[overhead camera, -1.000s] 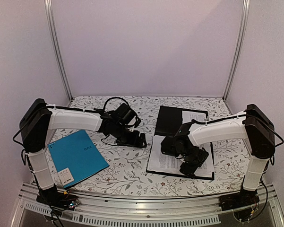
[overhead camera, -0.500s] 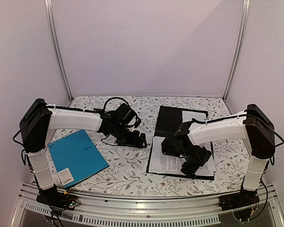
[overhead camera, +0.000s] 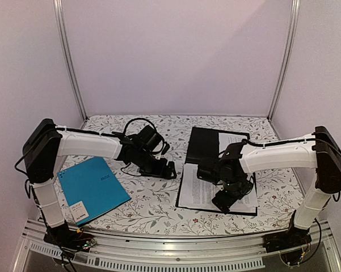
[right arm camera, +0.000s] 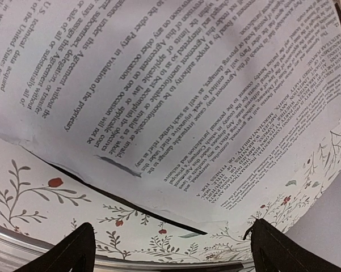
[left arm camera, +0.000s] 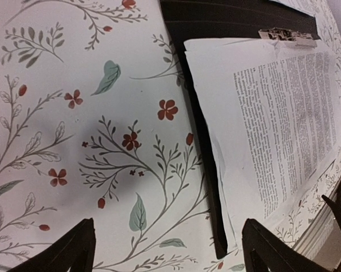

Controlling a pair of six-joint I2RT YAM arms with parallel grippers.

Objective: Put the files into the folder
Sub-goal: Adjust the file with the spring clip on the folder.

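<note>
My left jaws hanging released, empty, over surface (overhead camera: 153, 199) beside folder (overhead camera: 204, 144). My right jaws hovering released, empty, above files (overhead camera: 200, 194). Files lying flat in open folder.

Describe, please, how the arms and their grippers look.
The left arm and right arm share white tubular links and boxy black joints. A black cable loops above the left wrist. The left gripper and right gripper are black, with tapered fingers.
</note>
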